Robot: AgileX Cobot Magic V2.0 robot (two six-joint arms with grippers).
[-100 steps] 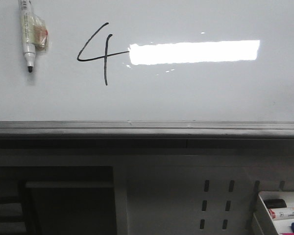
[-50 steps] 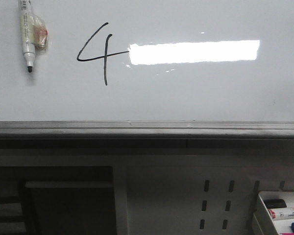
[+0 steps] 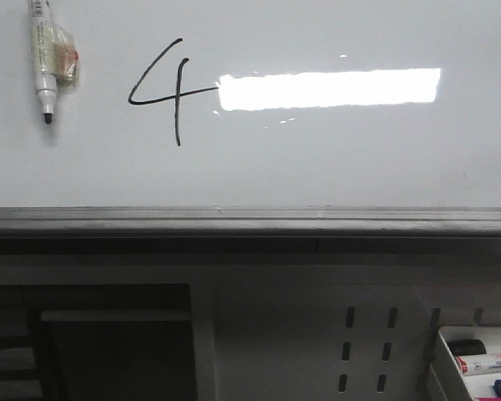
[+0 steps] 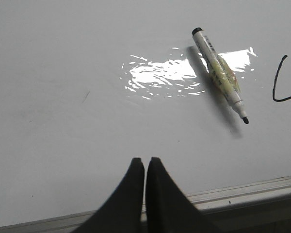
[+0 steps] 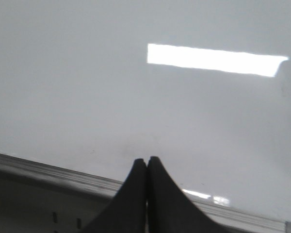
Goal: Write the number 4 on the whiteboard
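Note:
A black hand-drawn number 4 (image 3: 169,90) stands on the whiteboard (image 3: 334,159), just left of the bright glare. A white marker (image 3: 43,58) with a black tip and a taped bundle on its barrel hangs on the board at upper left, tip down; the left wrist view also has the marker (image 4: 220,74) and a piece of the number 4 (image 4: 281,82). My left gripper (image 4: 145,161) is shut and empty in front of bare board. My right gripper (image 5: 147,160) is shut and empty before the board's lower part.
A grey metal ledge (image 3: 250,219) runs along the board's bottom edge. Below it is a grey perforated panel (image 3: 367,351) and a dark recess (image 3: 108,342). A white tray (image 3: 484,359) with markers sits at lower right.
Everything sits slightly further left in the front view than a second ago; nothing else differs.

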